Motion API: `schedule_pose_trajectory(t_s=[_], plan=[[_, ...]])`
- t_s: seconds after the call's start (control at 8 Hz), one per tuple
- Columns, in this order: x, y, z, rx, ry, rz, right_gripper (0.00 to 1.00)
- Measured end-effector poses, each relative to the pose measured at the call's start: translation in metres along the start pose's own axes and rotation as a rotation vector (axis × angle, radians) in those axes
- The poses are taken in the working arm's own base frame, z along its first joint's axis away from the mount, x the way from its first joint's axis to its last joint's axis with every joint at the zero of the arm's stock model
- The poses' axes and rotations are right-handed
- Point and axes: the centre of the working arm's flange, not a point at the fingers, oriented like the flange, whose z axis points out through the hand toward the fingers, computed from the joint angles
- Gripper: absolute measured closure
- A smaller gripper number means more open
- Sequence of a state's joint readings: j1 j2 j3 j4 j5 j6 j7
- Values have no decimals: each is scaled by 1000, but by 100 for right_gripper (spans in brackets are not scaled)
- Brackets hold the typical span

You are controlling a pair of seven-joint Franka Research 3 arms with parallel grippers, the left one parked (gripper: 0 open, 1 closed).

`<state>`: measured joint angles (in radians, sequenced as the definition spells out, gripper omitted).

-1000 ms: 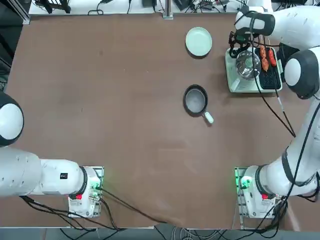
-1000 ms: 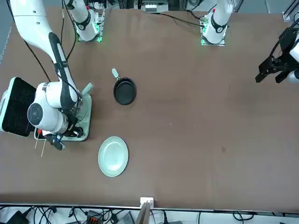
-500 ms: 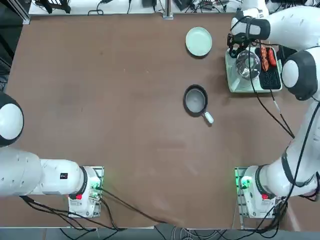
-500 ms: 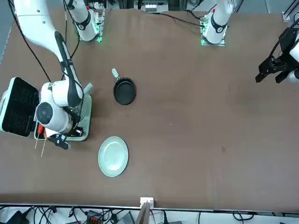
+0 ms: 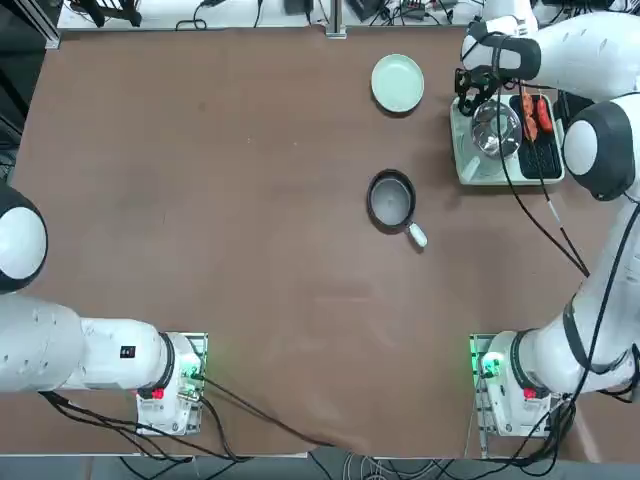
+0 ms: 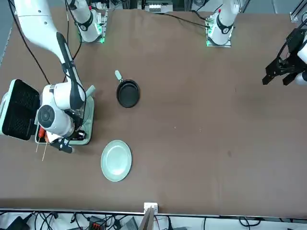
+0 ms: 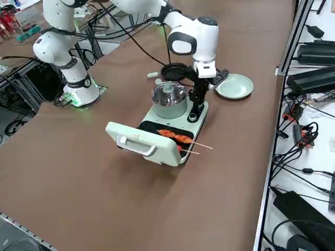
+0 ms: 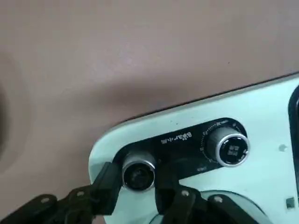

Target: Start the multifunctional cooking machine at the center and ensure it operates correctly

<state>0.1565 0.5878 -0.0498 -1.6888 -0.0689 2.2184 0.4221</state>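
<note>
The multifunctional cooking machine (image 5: 478,172) is pale mint green and sits at the table's far right, with its steel pot (image 5: 495,130) lidded. Its black hinged lid (image 7: 138,144) lies open, and skewered sausages (image 7: 175,137) rest on the grill plate. My right gripper (image 8: 138,184) is at the machine's control end (image 7: 194,112). It is shut on one of two silver knobs (image 8: 138,171) on the dark control strip. The other knob (image 8: 230,147) is free. In the front view the gripper (image 6: 67,143) hangs over the machine's end nearest that camera.
A small black frying pan (image 5: 391,200) with a white handle lies nearer the table's middle. A round pale green plate (image 5: 397,82) sits beside the machine near the far edge. The arm's cable (image 5: 540,215) trails across the table behind the machine.
Over the last second my right wrist turned a little at the machine's control end and settled there. The last half second shows almost no motion.
</note>
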Motion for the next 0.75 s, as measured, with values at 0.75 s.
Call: schedule_pose_trajectory(t_s=[0.75], plan=[[1, 1, 0, 5, -3, -110, 58]])
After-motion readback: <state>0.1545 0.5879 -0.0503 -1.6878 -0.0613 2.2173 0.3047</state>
